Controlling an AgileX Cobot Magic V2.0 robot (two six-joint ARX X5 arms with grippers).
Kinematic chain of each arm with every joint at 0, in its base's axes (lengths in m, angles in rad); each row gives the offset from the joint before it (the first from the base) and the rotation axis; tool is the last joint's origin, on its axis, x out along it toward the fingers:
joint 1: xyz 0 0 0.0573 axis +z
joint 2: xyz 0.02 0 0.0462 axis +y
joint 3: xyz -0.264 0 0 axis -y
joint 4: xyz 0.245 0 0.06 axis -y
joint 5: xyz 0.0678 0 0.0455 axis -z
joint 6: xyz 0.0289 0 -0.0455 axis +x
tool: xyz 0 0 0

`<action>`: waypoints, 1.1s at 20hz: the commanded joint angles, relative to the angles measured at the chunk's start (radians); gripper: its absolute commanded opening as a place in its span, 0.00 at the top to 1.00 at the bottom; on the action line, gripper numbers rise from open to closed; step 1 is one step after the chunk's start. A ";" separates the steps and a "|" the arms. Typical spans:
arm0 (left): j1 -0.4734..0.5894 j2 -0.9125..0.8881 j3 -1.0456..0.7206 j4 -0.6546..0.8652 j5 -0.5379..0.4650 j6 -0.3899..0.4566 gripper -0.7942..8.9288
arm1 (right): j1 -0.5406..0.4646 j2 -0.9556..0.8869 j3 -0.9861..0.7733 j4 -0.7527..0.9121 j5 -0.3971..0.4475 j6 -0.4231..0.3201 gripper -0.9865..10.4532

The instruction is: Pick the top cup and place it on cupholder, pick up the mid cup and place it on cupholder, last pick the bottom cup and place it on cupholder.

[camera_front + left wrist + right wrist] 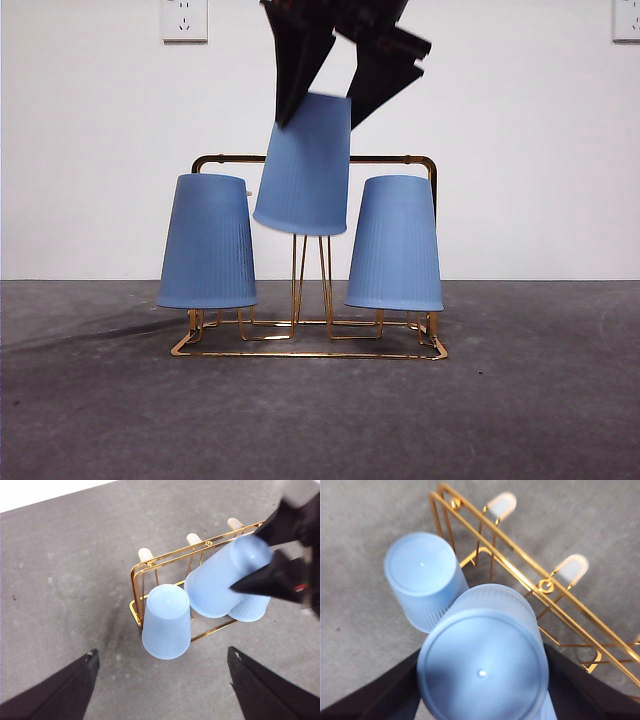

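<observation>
Third cup (303, 165), tilted above the cupholder's (310, 352) middle, is clamped upside-down in the right claw (335, 75).

2 blue cups (166, 621) on cupholder (150, 567), third gripped above it, left fingers (162, 685) open

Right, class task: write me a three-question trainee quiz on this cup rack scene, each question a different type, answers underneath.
1. True or false: all three blue cups are seated on the cupholder.
2. Which tool holds the tilted middle cup? A) left tool B) right tool
3. Fill in: the cups stand with their open mouths facing ____.

Key
1. False. The left cup and right cup are seated; the middle cup hangs tilted above its prongs.
2. B. The right tool grips it; the left tool waits open.
3. Down.
</observation>
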 commanded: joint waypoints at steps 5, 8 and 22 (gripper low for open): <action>-0.005 0.006 0.018 0.010 0.001 0.000 0.50 | 0.005 0.103 0.022 0.024 -0.006 -0.027 0.69; -0.005 0.006 0.018 0.010 0.001 0.000 0.50 | 0.003 0.129 0.022 0.033 -0.008 -0.033 0.68; -0.005 0.006 0.018 0.010 0.001 0.000 0.50 | -0.009 0.171 0.030 0.025 -0.028 -0.045 0.52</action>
